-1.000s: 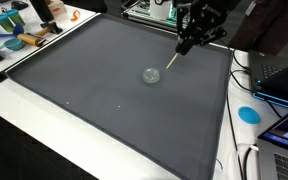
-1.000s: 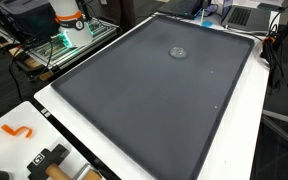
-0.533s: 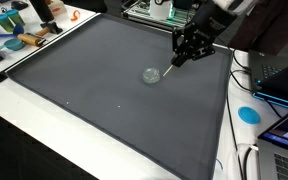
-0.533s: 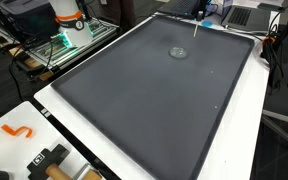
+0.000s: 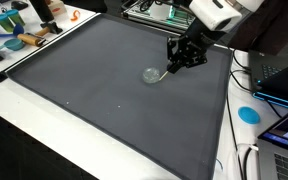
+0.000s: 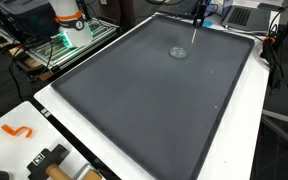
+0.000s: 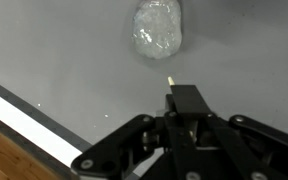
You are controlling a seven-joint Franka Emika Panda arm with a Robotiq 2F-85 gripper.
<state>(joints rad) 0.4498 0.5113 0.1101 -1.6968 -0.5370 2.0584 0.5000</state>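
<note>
My gripper [image 5: 182,55] is shut on a thin pale stick [image 5: 169,69] that slants down from the jaws. The stick's tip hangs just beside a small clear round lump [image 5: 151,75] that sits on the dark grey mat [image 5: 104,90]. In an exterior view the gripper [image 6: 199,14] is at the mat's far edge, with the stick [image 6: 193,32] pointing down towards the lump [image 6: 178,53]. In the wrist view the stick tip [image 7: 170,78] shows beyond the black fingers [image 7: 185,105], a short way from the lump [image 7: 158,27].
A blue disc [image 5: 248,114] and a laptop [image 5: 282,78] lie off the mat's side. Tools and coloured items [image 5: 24,38] crowd one corner. An orange hook [image 6: 19,130] lies on the white table [image 6: 94,150]. A green-lit rack [image 6: 69,35] stands beyond.
The gripper with the stick has come down near the clear lump. The stick tip is now right beside it. The lump has not moved.
</note>
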